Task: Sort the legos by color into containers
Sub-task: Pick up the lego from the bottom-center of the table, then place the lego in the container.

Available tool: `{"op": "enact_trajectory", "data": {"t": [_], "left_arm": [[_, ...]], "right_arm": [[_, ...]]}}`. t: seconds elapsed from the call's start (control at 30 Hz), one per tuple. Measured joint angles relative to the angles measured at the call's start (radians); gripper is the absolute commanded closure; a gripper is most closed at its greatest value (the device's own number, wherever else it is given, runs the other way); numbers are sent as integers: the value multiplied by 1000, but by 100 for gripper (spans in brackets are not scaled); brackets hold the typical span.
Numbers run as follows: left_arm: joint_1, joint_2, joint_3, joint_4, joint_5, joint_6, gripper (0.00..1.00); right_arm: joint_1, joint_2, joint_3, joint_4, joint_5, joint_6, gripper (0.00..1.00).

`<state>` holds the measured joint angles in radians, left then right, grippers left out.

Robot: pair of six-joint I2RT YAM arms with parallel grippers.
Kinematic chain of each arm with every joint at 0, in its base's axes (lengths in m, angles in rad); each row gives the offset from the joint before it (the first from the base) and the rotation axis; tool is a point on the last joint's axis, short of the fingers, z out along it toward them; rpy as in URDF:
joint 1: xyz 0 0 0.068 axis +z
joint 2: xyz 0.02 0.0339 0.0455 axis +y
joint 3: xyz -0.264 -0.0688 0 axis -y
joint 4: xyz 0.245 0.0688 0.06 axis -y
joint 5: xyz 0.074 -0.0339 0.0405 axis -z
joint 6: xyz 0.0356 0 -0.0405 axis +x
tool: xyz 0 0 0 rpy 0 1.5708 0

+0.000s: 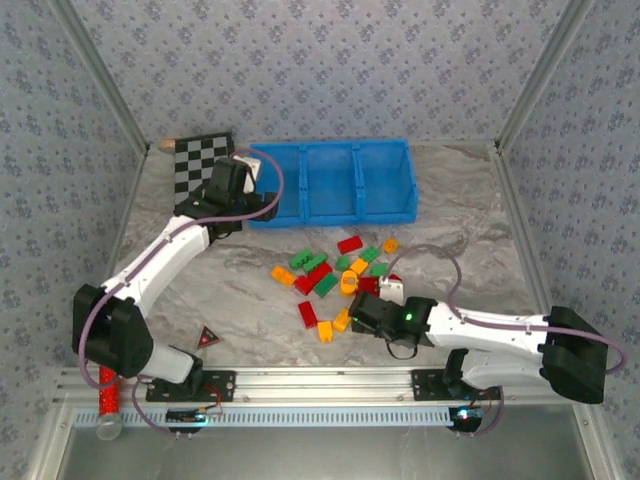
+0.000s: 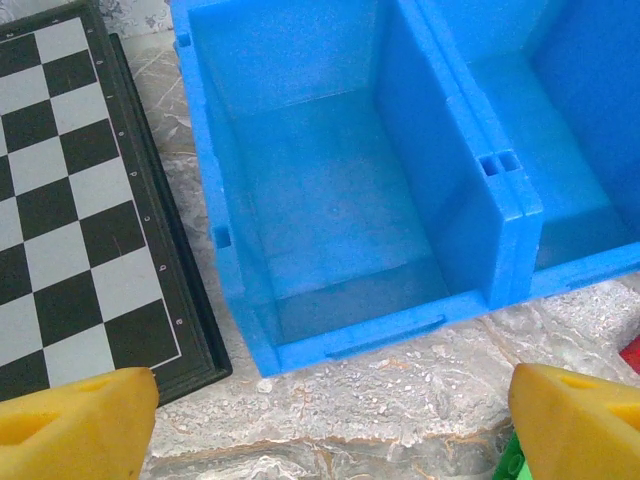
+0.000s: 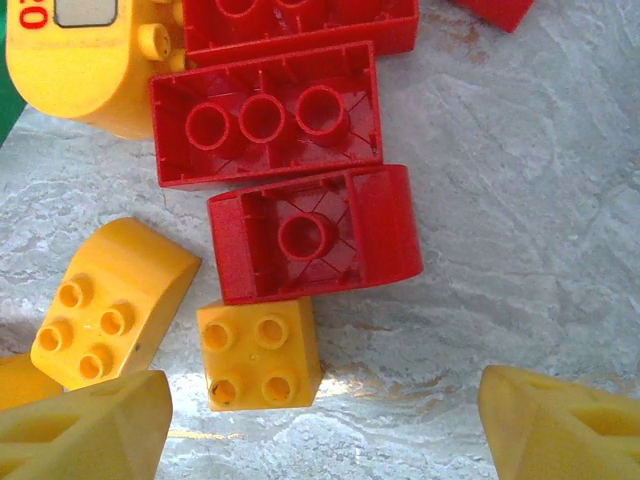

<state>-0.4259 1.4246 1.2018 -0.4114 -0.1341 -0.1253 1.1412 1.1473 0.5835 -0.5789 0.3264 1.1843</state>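
Legos [image 1: 318, 274], small studded plastic bricks in red, green and orange-yellow, are seen scattered in a loose cluster on the grey marbled table top [image 1: 460, 230], near of the bright blue rectangular plastic tray [image 1: 330, 216] and apart from it. The tray is set at the far side of the table, its three open compartments side by side.

The left gripper [image 1: 238, 186] is held over the table at the tray's left near corner, beside the black-and-white checkerboard [image 1: 205, 165]. In the left wrist view the left gripper [image 2: 325, 430] is shown with its yellow fingers [image 2: 75, 425] spread wide and nothing between them; the tray [image 2: 450, 200] lies just beyond, the checkerboard [image 2: 70, 200] to its left.

The right gripper [image 1: 365, 310] is lowered at the near right edge of the cluster. In the right wrist view the right gripper [image 3: 320, 430] is also parted wide, with nothing grasped. An orange-yellow square four-stud brick [image 3: 260, 352] lies just past the fingertips, an orange-yellow rounded brick [image 3: 110, 305] to its left. Two red bricks [image 3: 265, 115] are turned hollow side up just beyond, the nearer one touching the square brick.

A small red-and-black triangle [image 1: 208, 337] rests on the table by the left arm's base.
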Motion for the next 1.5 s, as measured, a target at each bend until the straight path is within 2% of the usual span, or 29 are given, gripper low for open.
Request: {"op": "enact_trajectory", "data": {"t": [0.43,0.8,1.03,1.2,1.33,1.5], "left_arm": [[-8,-17,0,-30,8,-8,9],[-14,-25,0,-46,14,-12,9],[-62,-31,-8,-93,22,-35,9],[-116,-65,-61,-145,61,-70,12],[-145,-123,-122,-180,107,-153,13],[-237,-227,-207,-205,134,-327,16]], "right_arm": [[-8,169,8,68,-7,-94,32],[-13,258,67,46,-11,-175,60],[-6,246,92,10,-64,-198,69],[-6,109,127,-104,-109,-207,71],[-69,-8,194,-201,-124,-252,71],[-283,-73,314,-262,-132,-404,72]]}}
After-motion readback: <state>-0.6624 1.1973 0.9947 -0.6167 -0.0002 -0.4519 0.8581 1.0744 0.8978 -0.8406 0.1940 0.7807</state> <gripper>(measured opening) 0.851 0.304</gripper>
